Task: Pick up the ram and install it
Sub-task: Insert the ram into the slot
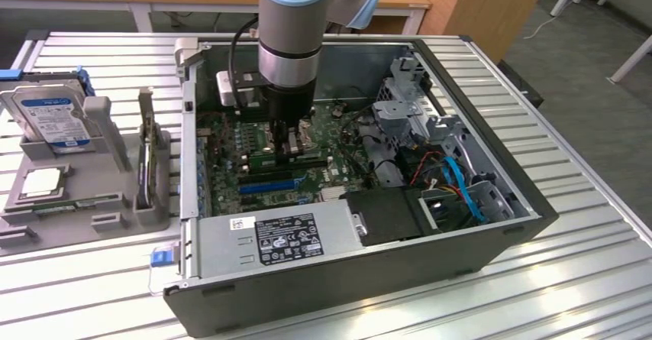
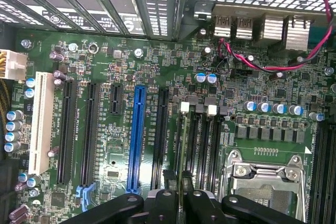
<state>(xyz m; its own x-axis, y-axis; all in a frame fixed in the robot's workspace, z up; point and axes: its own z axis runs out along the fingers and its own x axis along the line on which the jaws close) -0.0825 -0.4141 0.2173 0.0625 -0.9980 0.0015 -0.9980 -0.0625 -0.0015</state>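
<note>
My gripper (image 1: 286,150) reaches straight down into the open computer case (image 1: 509,233), just above the green motherboard (image 2: 105,51). In the wrist view its dark fingertips (image 2: 164,196) are pinched together on the ram (image 2: 182,150). The ram is a thin green stick seen edge-on. It stands along the first of the black memory slots (image 2: 193,140), beside a white latch (image 2: 184,107). How deep it sits in the slot I cannot tell. In the exterior view the fingers hide only the middle of the ram.
A silver processor socket (image 2: 268,182) lies beside the memory slots, and a blue slot (image 2: 137,135) and a white slot (image 2: 42,124) on the other side. Outside the case, at the exterior view's left, a grey holder (image 1: 102,221) carries a blue-labelled hard drive (image 1: 56,118) and a square chip (image 1: 41,181). Cables (image 1: 453,179) crowd the case's right.
</note>
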